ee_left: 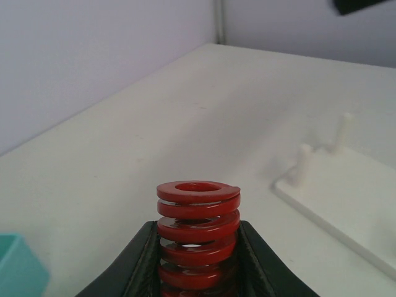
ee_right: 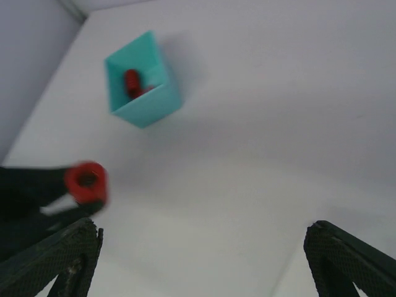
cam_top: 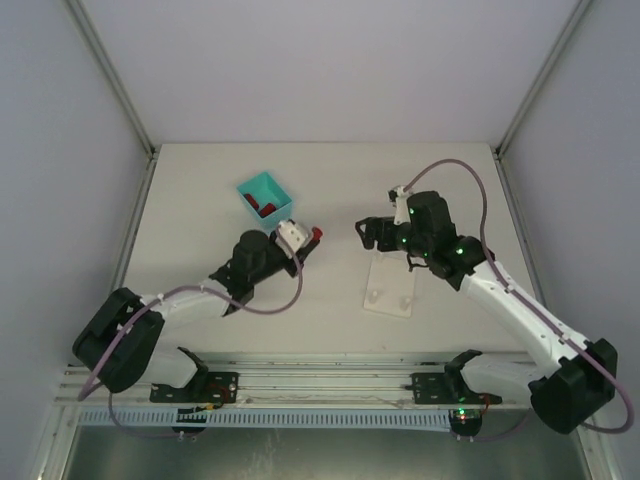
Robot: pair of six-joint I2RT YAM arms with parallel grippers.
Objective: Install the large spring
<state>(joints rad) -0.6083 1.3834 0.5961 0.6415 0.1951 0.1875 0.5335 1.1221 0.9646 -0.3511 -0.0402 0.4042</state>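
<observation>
My left gripper (cam_top: 310, 240) is shut on a large red coil spring (ee_left: 198, 232), held between its black fingers (ee_left: 139, 263). The spring's end shows red in the top view (cam_top: 316, 233) and blurred at the left of the right wrist view (ee_right: 86, 182). A white base plate (cam_top: 390, 285) with four short upright pegs (ee_left: 303, 166) lies right of the spring, apart from it. My right gripper (cam_top: 364, 232) is open and empty, hovering above the table just left of the plate's far end; its fingers (ee_right: 59, 260) stand wide apart.
A teal bin (cam_top: 265, 197) with small red parts inside stands behind the left gripper, also seen in the right wrist view (ee_right: 142, 83). Grey walls close in the table on three sides. The arm bases and a rail lie along the near edge.
</observation>
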